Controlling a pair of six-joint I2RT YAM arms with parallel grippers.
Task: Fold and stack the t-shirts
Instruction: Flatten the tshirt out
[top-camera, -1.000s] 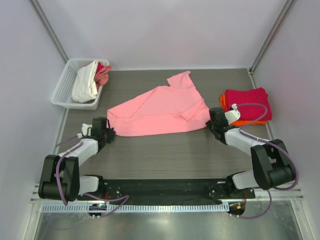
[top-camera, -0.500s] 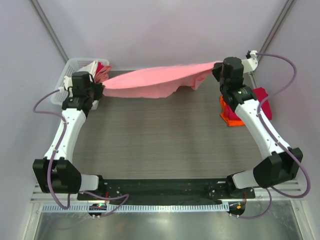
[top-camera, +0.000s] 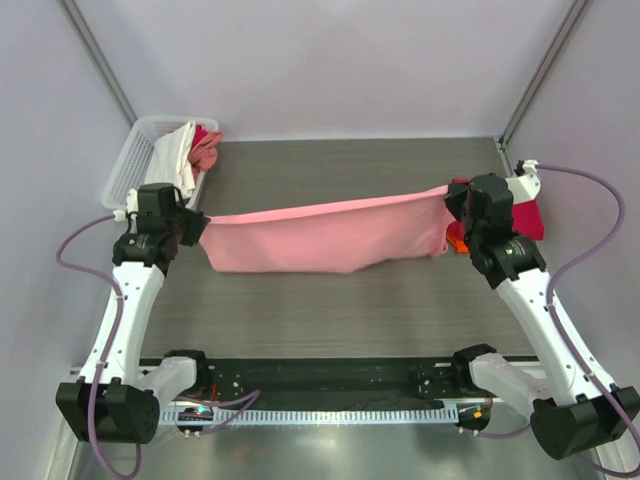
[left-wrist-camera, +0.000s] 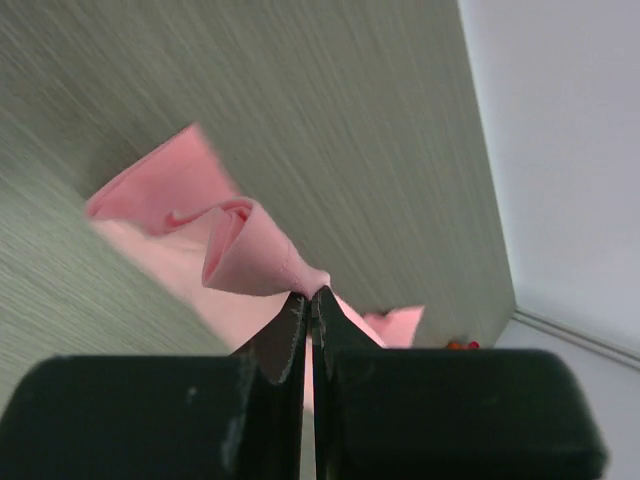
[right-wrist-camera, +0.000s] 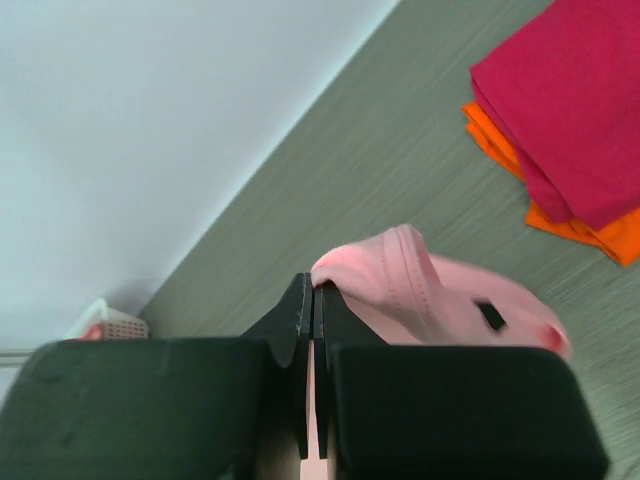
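Observation:
A large salmon-pink t-shirt (top-camera: 325, 235) hangs stretched between my two arms above the middle of the table. My left gripper (top-camera: 199, 226) is shut on its left corner, and the pinched cloth (left-wrist-camera: 250, 250) bunches just past the fingertips (left-wrist-camera: 297, 305). At the shirt's right end my right gripper (top-camera: 452, 205) is shut on the hem (right-wrist-camera: 400, 265). A folded crimson t-shirt (top-camera: 528, 208) lies on an orange one (top-camera: 455, 236) at the right edge, also seen as the crimson shirt (right-wrist-camera: 575, 110) over the orange one (right-wrist-camera: 590, 235). White (top-camera: 170, 160) and coral-pink (top-camera: 205, 148) shirts sit in the basket.
A white plastic lattice basket (top-camera: 125, 170) stands at the back left corner. Grey walls close the table on three sides. The arm bases and a black rail (top-camera: 320, 378) run along the near edge.
Both arms lifted the pink shirt off the table to the back, then brought it forward; it now hangs taut across the middle.

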